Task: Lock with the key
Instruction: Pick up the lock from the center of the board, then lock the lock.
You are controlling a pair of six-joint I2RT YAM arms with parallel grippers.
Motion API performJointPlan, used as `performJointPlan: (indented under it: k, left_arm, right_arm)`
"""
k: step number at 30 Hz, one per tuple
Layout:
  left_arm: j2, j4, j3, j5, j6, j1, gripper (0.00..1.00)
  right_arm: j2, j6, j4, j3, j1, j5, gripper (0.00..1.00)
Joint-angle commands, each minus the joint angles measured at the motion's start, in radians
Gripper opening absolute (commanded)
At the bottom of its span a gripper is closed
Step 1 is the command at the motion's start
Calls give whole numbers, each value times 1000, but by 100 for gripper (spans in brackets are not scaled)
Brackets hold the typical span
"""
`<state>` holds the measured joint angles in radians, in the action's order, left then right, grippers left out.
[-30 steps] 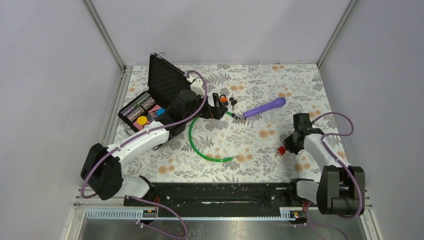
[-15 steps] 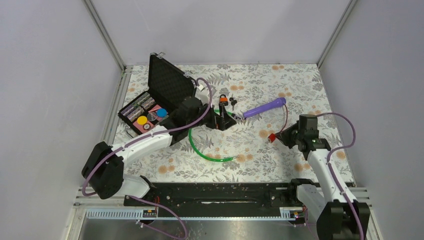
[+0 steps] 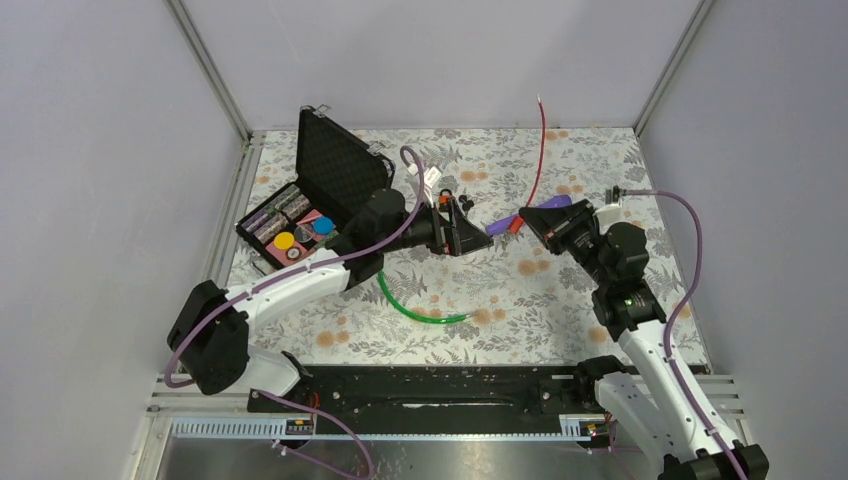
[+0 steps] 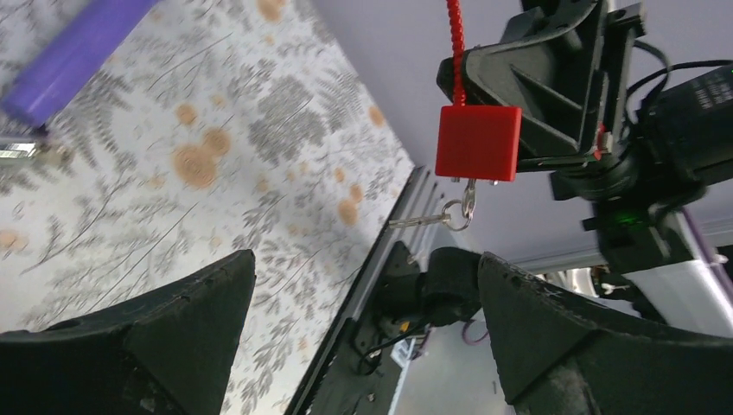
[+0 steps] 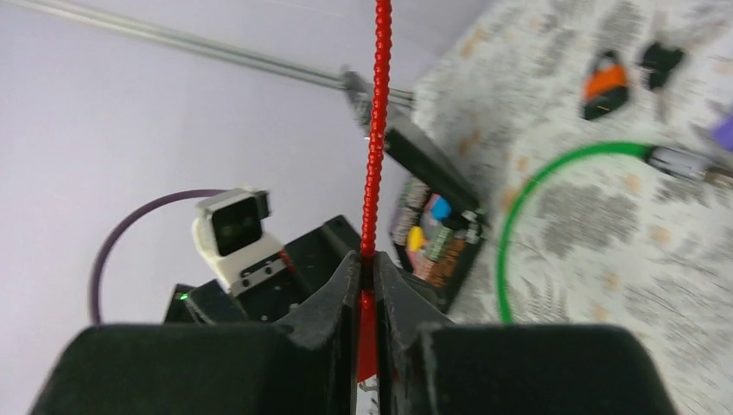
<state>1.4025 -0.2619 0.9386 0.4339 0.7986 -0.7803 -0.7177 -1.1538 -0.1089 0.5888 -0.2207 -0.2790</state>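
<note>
Hanging in the air over the middle of the bench [image 3: 500, 290], the lock [image 4: 477, 143] was a small red block with flat, hard-looking faces, held well above the flowered cloth. Its cable [image 5: 377, 130], red and beaded like a ribbed cord, ran straight up from the top of the block. Under the block we saw a short metal stub, a ring [image 4: 467, 206] and a thin silver key [image 4: 421, 222] sticking out sideways from the ring. We could not tell whether the stub was a second key seated in the keyhole.

The right pincer [image 5: 366, 277] was clenched on the cable just where it met the block, so the block's underside faced down and away from it. The left pincer [image 4: 367, 259] was released, with its black wedge-shaped fingers [image 4: 173, 337] spread wide. It pointed across at the lock, which lay straight ahead of it and a little high. We judged the left arm the free one for the key. The key's long axis lay roughly crosswise to that pincer's reach, and the loose ring would probably let it swing.

Further out on the bench lay a smooth purple handle [image 4: 78, 52], a glossy green loop [image 3: 400, 300] and an open black case [image 3: 335, 165].
</note>
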Motion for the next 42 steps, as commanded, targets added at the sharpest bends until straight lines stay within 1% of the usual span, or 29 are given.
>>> performJointPlan:
  k: [1, 7, 10, 16, 21, 24, 26, 29, 30, 32, 35, 38, 40, 41, 42]
  left_arm:
    - [-54, -121, 100, 63, 55, -11, 99]
    - [-81, -126, 130, 26, 98, -22, 99]
    - [-100, -166, 119, 3, 106, -28, 99]
    - [-79, -128, 151, -48, 39, -50, 99]
    - [-52, -127, 169, -73, 33, -63, 99]
    - [-65, -133, 157, -104, 23, -65, 96]
    - [-70, -140, 147, -117, 18, -66, 91]
    - [-67, -140, 143, -115, 17, -68, 80]
    - [-64, -141, 142, -112, 18, -67, 74]
    - [-62, -139, 143, -110, 19, -67, 66]
    - [-61, -132, 143, -101, 14, -67, 46]
    - [-62, -126, 139, -93, 0, -68, 21]
    - [-62, -109, 138, -88, -23, -67, 5]
    - [-63, -101, 138, -79, -45, -67, 0]
    - [-64, -89, 137, -74, -70, -68, 0]
  right_arm:
    - [-31, -71, -302, 89, -28, -71, 1]
    - [-100, -128, -490, 110, -62, -123, 1]
    - [-118, -138, -538, 111, -77, -132, 1]
    - [-124, -95, -519, 125, -119, -120, 2]
    - [-126, -27, -450, 141, -155, -116, 2]
    - [-128, -2, -421, 147, -165, -114, 2]
    - [-132, 8, -411, 152, -169, -119, 2]
    - [-139, 17, -408, 156, -178, -122, 3]
    - [-143, 21, -399, 158, -181, -123, 3]
    - [-147, 33, -392, 161, -188, -127, 3]
    - [-146, 45, -356, 161, -193, -122, 3]
    - [-139, 60, -320, 162, -193, -116, 5]
    - [-133, 81, -282, 168, -193, -112, 13]
    - [-129, 97, -252, 174, -193, -110, 20]
    - [-124, 115, -215, 180, -193, -100, 27]
